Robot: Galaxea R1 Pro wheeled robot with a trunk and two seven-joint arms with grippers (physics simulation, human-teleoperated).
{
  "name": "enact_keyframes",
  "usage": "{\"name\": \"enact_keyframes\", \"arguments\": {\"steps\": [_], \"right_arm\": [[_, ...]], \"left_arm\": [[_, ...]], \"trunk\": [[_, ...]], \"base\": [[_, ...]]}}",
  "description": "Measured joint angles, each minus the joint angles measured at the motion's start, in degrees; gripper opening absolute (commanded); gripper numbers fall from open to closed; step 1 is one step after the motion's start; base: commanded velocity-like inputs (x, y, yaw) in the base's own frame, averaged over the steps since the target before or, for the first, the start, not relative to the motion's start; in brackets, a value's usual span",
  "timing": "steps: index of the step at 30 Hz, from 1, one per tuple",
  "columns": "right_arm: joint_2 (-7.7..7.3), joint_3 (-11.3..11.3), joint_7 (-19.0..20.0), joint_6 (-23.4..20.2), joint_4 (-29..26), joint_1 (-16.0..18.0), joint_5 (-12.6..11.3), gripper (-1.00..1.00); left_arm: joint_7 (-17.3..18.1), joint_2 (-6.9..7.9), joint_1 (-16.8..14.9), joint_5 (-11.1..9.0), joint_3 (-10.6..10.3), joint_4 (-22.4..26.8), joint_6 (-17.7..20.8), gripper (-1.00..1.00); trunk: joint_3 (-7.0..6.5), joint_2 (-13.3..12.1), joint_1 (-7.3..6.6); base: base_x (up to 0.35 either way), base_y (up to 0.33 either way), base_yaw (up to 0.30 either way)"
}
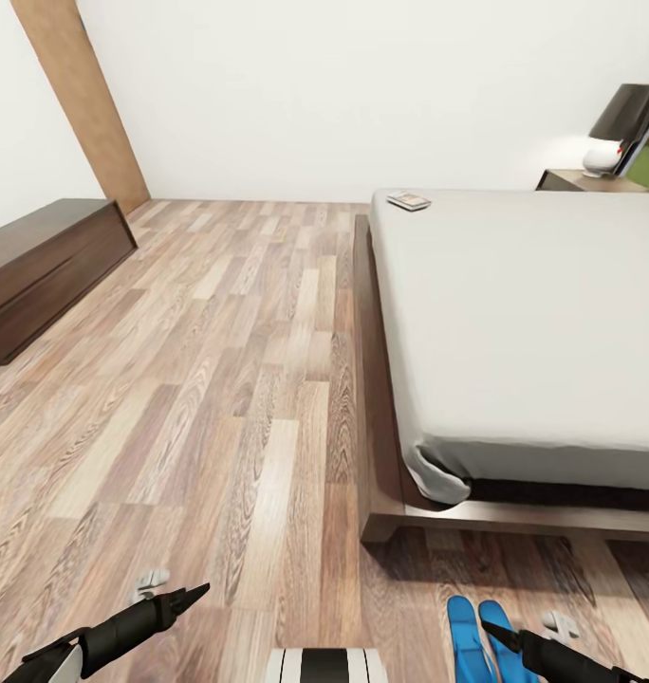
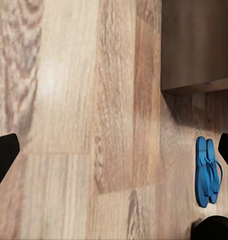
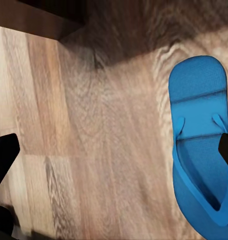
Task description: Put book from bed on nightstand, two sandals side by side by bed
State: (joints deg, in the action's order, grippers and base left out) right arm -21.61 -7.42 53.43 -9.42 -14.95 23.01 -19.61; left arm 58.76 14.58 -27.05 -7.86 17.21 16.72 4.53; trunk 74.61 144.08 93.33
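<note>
A wood-plank floor [image 1: 220,379] with a pronounced grain, in mixed pale and brown boards, is seen across the bedroom; the walls are plain white. The bed [image 1: 524,332] is formed of a smooth pale grey mattress on a low dark brown platform frame whose square corner stands on the floor near the robot. The book [image 1: 409,200] lies flat on the far corner of the mattress, close to its edge; it is thin and rectangular, and no writing on its cover can be read at this size. A dark brown nightstand [image 1: 590,180] stands beyond the bed, with a white rounded object and a dark lampshade on it. A long low dark wooden cabinet [image 1: 40,266] is set against the left wall.

The two sandals [image 1: 481,640] lie side by side on the floor just past the foot corner of the bed frame, touching along their length. The soles are bright blue, flat and rounded at the ends, with blue straps.

The left gripper [image 1: 173,598] is held above bare floor with its black fingers spread apart, nothing between them. The right gripper [image 1: 500,634] is positioned over the sandals, fingers likewise parted and empty.
</note>
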Motion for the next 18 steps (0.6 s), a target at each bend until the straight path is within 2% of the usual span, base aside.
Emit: {"name": "enact_keyframes", "arguments": {"steps": [18], "right_arm": [[0.00, 0.00, -0.15, 0.00, 0.00, 0.00, 0.03, 1.00]], "left_arm": [[0.00, -0.03, 0.00, 0.00, -0.01, 0.00, 0.00, 1.00]], "trunk": [[-3.99, -0.24, -0.46]], "base": [[0.000, 0.000, 0.000]]}}
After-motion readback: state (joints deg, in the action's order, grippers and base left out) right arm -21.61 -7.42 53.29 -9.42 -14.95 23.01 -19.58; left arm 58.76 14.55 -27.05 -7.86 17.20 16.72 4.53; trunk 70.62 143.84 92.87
